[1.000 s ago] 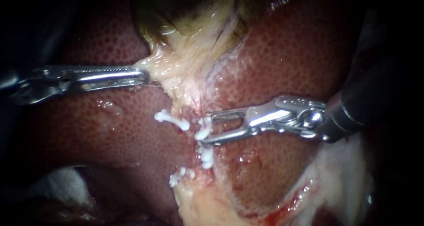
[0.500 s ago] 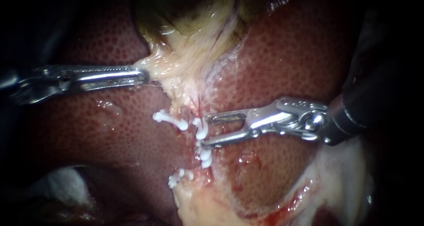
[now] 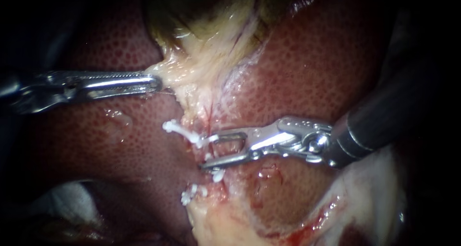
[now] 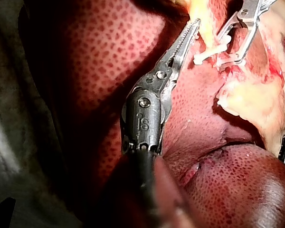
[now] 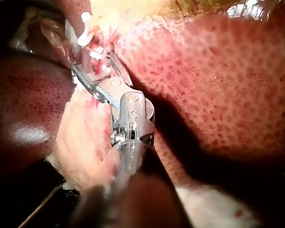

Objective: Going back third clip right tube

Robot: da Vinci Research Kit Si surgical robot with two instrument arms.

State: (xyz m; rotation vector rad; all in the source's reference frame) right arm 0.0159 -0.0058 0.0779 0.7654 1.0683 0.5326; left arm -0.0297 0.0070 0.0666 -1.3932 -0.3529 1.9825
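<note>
Right instrument, jaws open astride white clips; left instrument, jaws clamped on pale tissue; hazard: withdrawal may snag a clip loose.

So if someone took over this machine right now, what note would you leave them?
My left instrument: jaws shut on pale tissue, drawing it sideways over the liver.
My right instrument: jaws open, straddling the reddish strand below that tissue.
At least four white clips show there, among them one by the upper jaw's tip, one just under the lower jaw, one lower still.
Done: those clips are in place.
Left: the open jaws carry no other clip. Next, probably back out.
</note>
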